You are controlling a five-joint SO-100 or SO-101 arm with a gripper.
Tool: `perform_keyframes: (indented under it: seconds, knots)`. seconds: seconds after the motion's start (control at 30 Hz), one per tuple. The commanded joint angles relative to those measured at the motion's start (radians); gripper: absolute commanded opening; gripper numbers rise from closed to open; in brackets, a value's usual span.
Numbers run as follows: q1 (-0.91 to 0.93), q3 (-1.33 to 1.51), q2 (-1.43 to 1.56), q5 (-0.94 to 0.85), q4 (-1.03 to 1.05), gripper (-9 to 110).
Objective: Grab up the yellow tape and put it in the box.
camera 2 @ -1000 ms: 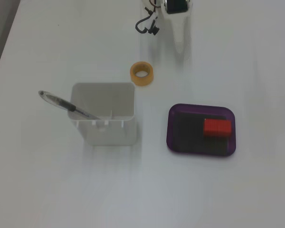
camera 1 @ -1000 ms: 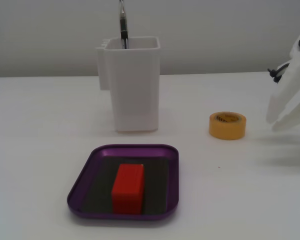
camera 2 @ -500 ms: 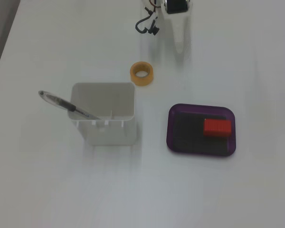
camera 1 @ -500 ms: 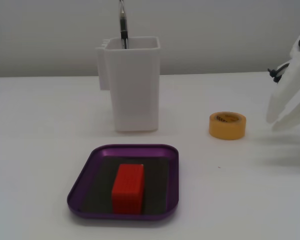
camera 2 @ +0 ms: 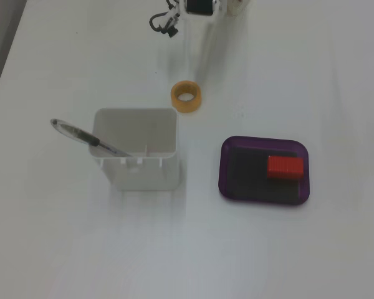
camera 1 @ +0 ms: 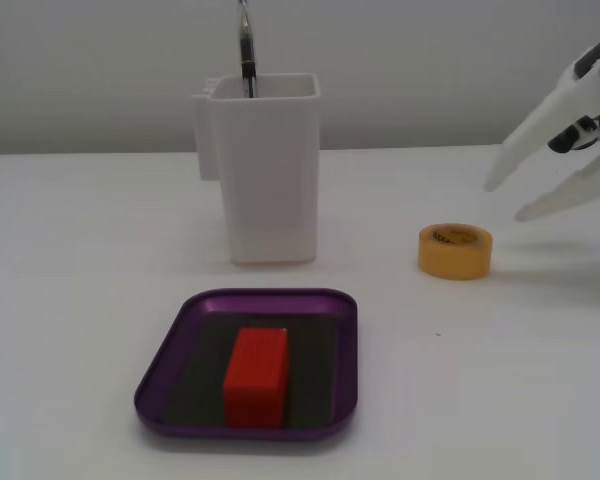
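Currently the yellow tape [camera 1: 455, 250] [camera 2: 186, 97] is lying flat on the white table [camera 1: 80, 260], hollow core facing straight up, sitting right of centre in a fixed view and near the top centre in a fixed view from above, close to the white container [camera 1: 265, 170] holding a pen [camera 2: 81, 135]. At the upper right edge, the white gripper [camera 1: 505, 200] is hovering above and beside the roll, not touching it, its two fingers spread apart and slanting down toward the left. Lower down, the box [camera 1: 170, 400] [camera 2: 224, 180] is carrying a red block [camera 1: 257, 375].
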Motion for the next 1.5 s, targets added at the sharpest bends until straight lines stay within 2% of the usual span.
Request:
perform_keyframes:
  seconds: [0.0,0.43,0.67,0.9,1.3,1.47]
  knots:
    - [-0.002,-0.14,-0.183,-0.009,0.005,16]
    - [0.0,-0.673,-0.933,-0.015,0.126,19]
    - [-0.002,-0.775,-1.212,-0.015,0.118,19]
    - [-0.002,-0.77,-1.302,-0.017,0.114,19]
    - [0.0,-0.703,-1.376,-0.072,-0.014,19]
    - [0.0,-0.71,-1.399,-0.074,-0.014,11]
